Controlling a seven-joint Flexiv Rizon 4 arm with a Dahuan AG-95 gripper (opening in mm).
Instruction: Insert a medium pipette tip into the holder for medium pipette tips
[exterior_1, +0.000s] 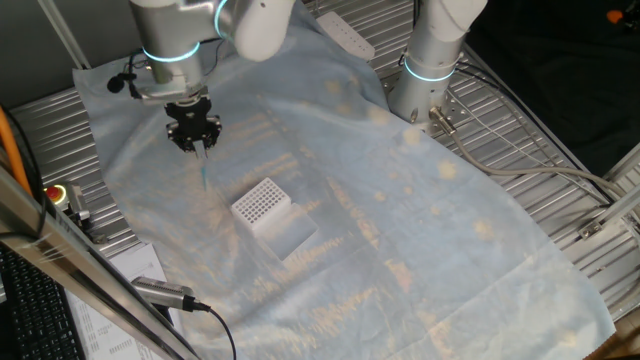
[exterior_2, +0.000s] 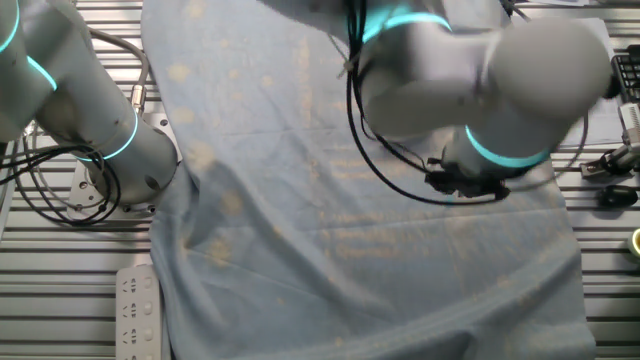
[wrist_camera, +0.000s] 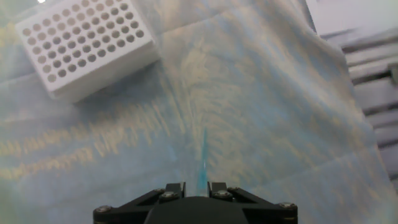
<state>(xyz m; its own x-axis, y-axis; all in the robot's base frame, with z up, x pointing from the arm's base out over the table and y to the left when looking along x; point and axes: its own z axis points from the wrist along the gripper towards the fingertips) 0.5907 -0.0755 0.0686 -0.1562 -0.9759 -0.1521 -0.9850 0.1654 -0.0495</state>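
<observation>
Light is even and fairly bright, diffuse from above, with only soft shadows in the folds of the cloth (exterior_1: 400, 200) over the counter. In the other fixed view the arm (exterior_2: 480, 80) looms blurred toward 2 o'clock. The hand view is soft overall: the holder (wrist_camera: 84, 43) at 10 o'clock stays legible, the hand (wrist_camera: 198, 186) at 6 o'clock is dark and defocused.
</observation>
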